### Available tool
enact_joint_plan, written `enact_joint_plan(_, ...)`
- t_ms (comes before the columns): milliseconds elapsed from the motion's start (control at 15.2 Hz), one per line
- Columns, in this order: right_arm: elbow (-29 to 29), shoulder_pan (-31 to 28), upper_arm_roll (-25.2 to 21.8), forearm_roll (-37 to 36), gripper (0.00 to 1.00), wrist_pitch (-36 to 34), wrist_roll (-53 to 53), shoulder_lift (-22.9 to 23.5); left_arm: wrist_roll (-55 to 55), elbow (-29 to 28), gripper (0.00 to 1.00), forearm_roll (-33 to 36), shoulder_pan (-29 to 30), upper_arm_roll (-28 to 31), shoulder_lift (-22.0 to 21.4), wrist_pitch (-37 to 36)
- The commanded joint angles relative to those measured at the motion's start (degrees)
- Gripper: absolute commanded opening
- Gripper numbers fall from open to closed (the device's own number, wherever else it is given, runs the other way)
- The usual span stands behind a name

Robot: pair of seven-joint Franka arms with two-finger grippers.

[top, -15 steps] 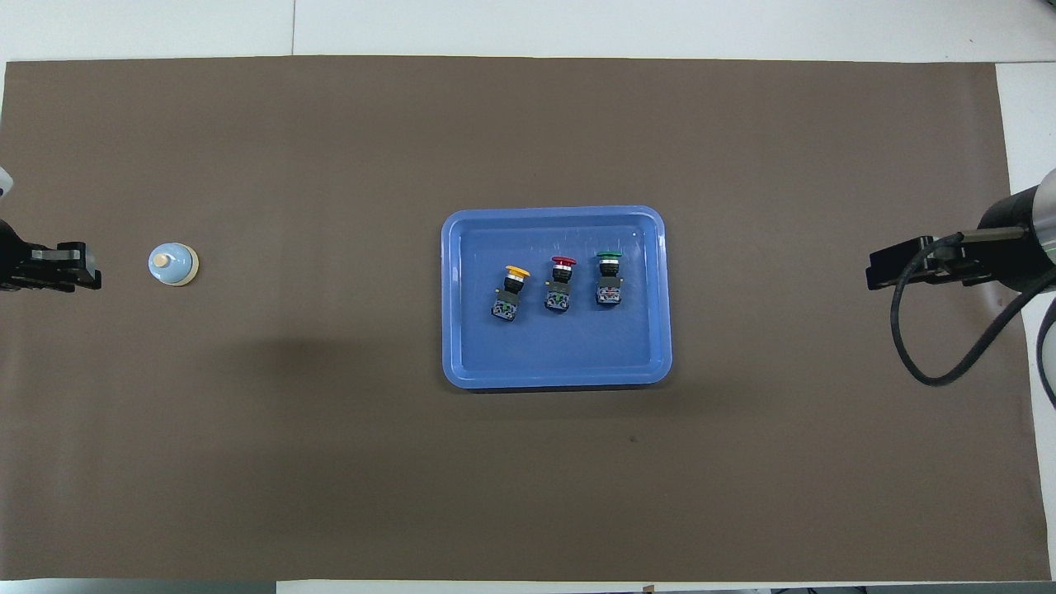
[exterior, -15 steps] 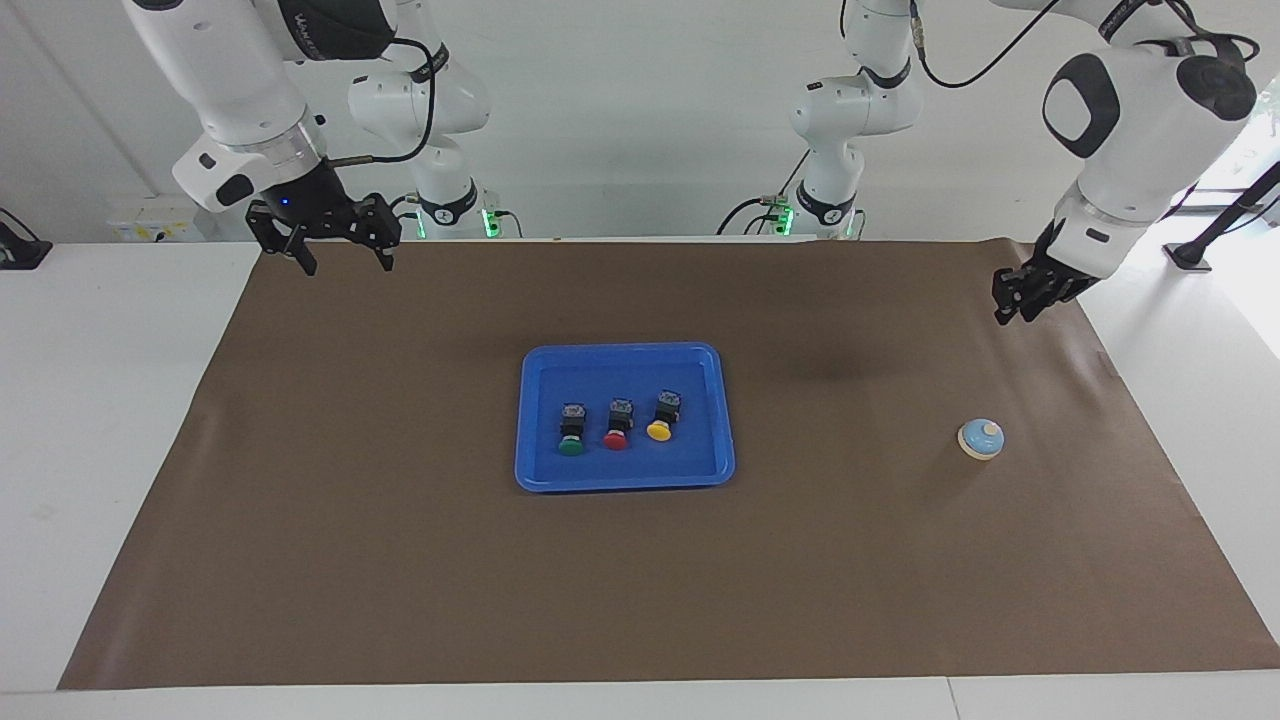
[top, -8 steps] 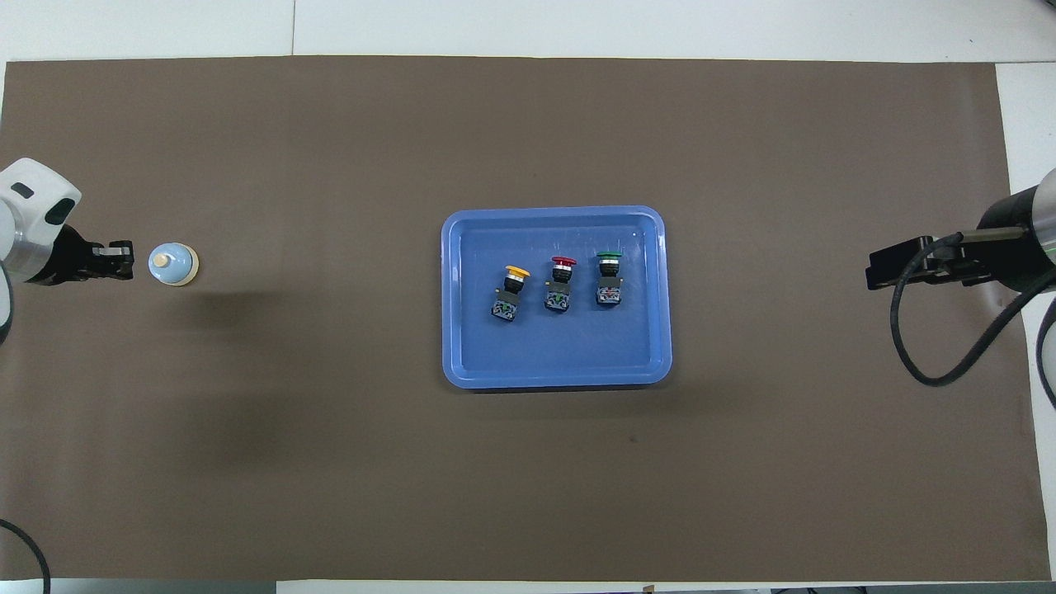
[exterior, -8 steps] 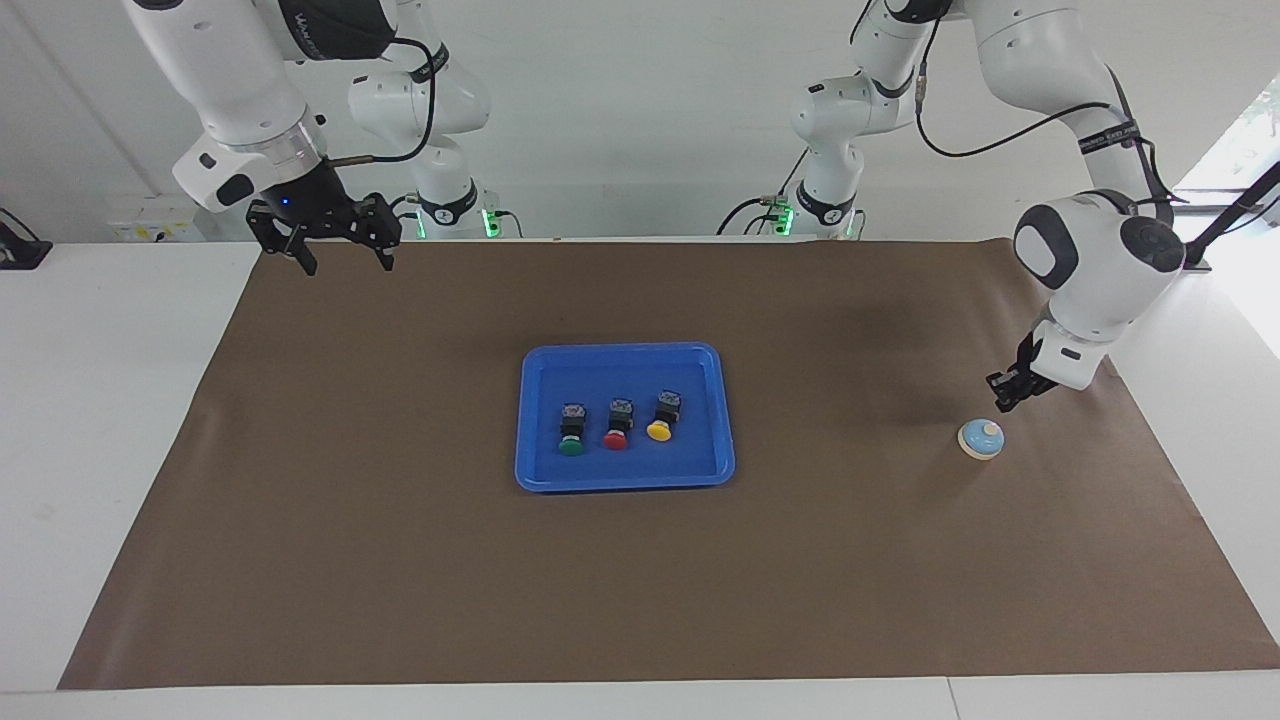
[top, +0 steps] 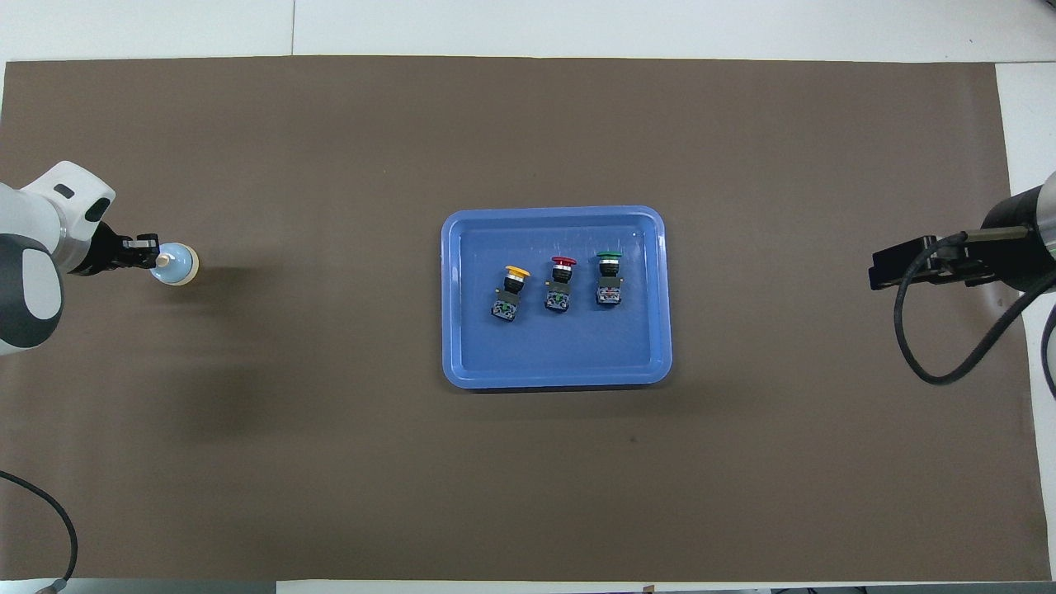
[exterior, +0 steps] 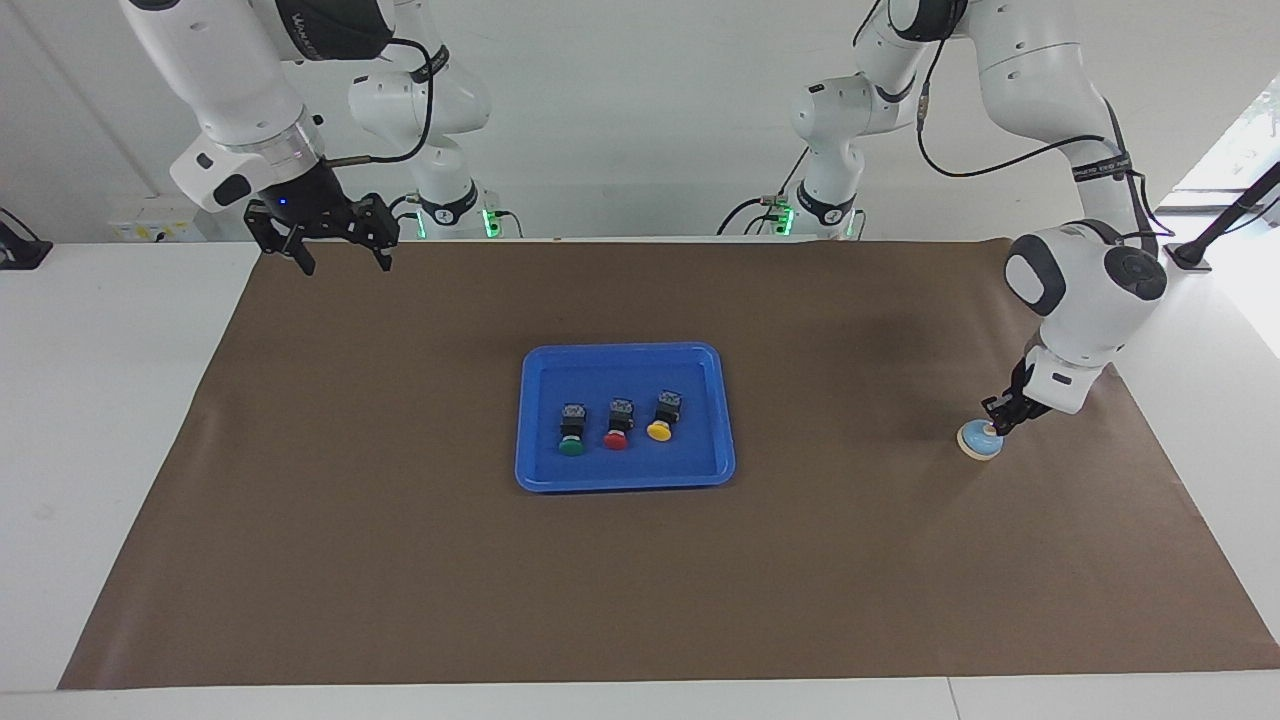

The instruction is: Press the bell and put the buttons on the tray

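Facing view: all three buttons point(exterior: 617, 425) already lie in the tray point(exterior: 625, 480) at mid-table; judged remaining, only the bell. The left gripper point(exterior: 1000, 419), fingertips closed and empty, sits on the bell point(exterior: 978, 441) at the left arm's end. Overhead view: the right gripper point(top: 887, 270) waits wide open over the right arm's end, well apart from tray and bell.
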Motion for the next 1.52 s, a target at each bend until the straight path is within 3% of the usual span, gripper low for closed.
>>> enact_joint_plan(0,-0.01,-1.06,0.34,1.47,1.00,-0.67,-1.39,-0.30,-0.49,7.96,0.16,-0.12,-0.69,-0.46,-0.51,-12.77)
enact_joint_plan(66,-0.01,-1.06,0.34,1.47,1.00,-0.67,-1.39,-0.30,-0.49,10.43,0.44,-0.12,-1.30,-0.55,-1.73,-17.52)
enact_joint_plan(132,-0.01,-1.06,0.34,1.47,1.00,-0.67,-1.39,-0.30,-0.75,11.49,0.60,-0.12,-2.35,-0.55,-3.83,-21.57)
enact_joint_plan(198,-0.01,-1.06,0.34,1.47,1.00,-0.67,-1.39,-0.30,-0.84,11.33,1.00,-0.12,-3.23,-0.55,-6.03,-24.48)
enact_joint_plan(594,-0.01,-1.23,0.25,1.47,1.00,-0.67,-1.31,-0.30,-0.31,10.36,1.00,-0.03,-5.62,-0.72,-16.06,-36.37)
enact_joint_plan(923,-0.01,-1.32,0.16,1.47,1.00,-0.67,-1.31,-0.30,-0.22,9.93,1.00,-0.03,-5.53,-0.81,-18.35,-39.28)
enact_joint_plan(1055,-0.01,-1.23,0.16,1.38,1.00,-0.67,-1.31,-0.30,-0.22,9.66,1.00,-0.03,-5.53,-0.81,-18.18,-36.92)
enact_joint_plan(1451,-0.01,-1.15,0.16,1.38,1.00,-0.67,-1.39,-0.30,-0.22,11.94,1.00,-0.12,-5.53,-0.81,-17.48,-39.10)
